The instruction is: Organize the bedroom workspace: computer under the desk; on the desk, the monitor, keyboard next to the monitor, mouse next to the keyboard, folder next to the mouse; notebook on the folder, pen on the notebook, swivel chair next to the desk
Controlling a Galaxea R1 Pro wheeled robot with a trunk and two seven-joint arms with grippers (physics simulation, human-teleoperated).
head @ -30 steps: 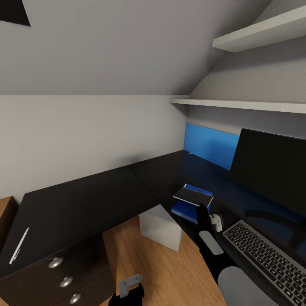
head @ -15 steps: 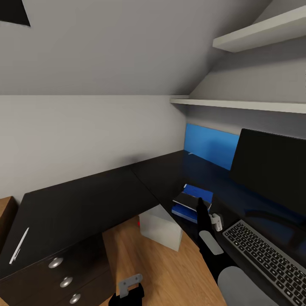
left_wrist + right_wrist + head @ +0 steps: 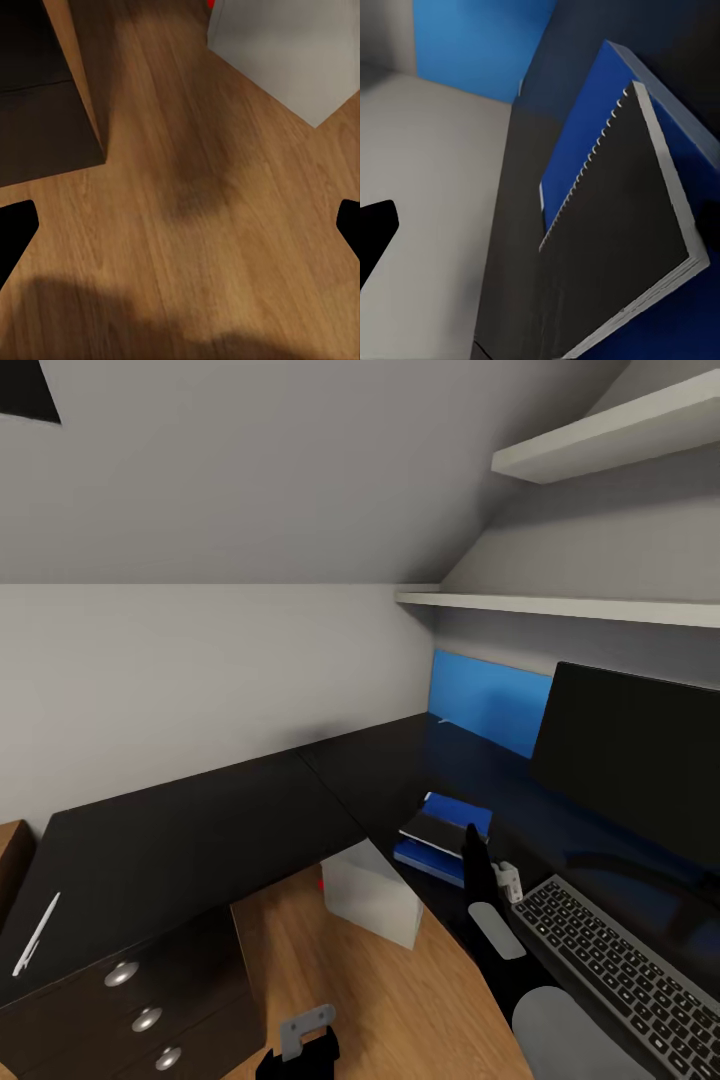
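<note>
The blue folder (image 3: 448, 842) lies on the black desk (image 3: 200, 830), left of the keyboard (image 3: 620, 970) and in front of the monitor (image 3: 630, 760). A dark spiral notebook (image 3: 433, 828) (image 3: 622, 247) rests flat on the folder. My right gripper (image 3: 471, 842) hovers just short of the notebook, open, with its fingers (image 3: 375, 240) spread wide. The white pen (image 3: 35, 935) lies on the desk's far left end. The grey-white computer (image 3: 372, 895) stands on the floor under the desk. My left gripper (image 3: 298, 1050) hangs open over the wooden floor (image 3: 187, 187). The mouse and swivel chair are out of view.
A black drawer unit (image 3: 140, 1010) sits under the desk's left end, with a light wooden cabinet (image 3: 10, 850) beside it. A blue panel (image 3: 490, 705) lines the wall behind the desk. Two white shelves (image 3: 560, 605) hang above the monitor.
The notebook, raised over the folder a second ago, has come down onto it. The camera has shifted a little, so the whole view slid left.
</note>
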